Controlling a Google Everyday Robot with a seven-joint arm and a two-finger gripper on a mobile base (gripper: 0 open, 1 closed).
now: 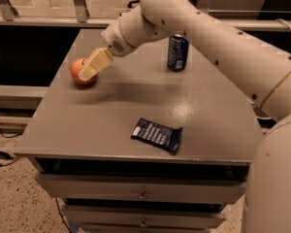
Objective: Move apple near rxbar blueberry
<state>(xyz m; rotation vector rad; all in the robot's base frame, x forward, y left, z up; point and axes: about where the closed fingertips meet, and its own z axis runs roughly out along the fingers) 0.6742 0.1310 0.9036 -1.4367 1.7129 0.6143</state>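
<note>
The orange-red apple (79, 73) sits on the grey table top (136, 96) at the far left. My gripper (87, 70) reaches in from the upper right on a long white arm, and its cream fingers (95, 63) lie over the apple's right side. The rxbar blueberry (156, 135), a flat dark-blue wrapper with white print, lies near the table's front edge, well to the right of and nearer than the apple.
An upright dark-blue soda can (177, 53) stands at the back of the table, right of the gripper. The table has drawers (143, 194) below its front edge. A dark shelf and metal rail run behind the table.
</note>
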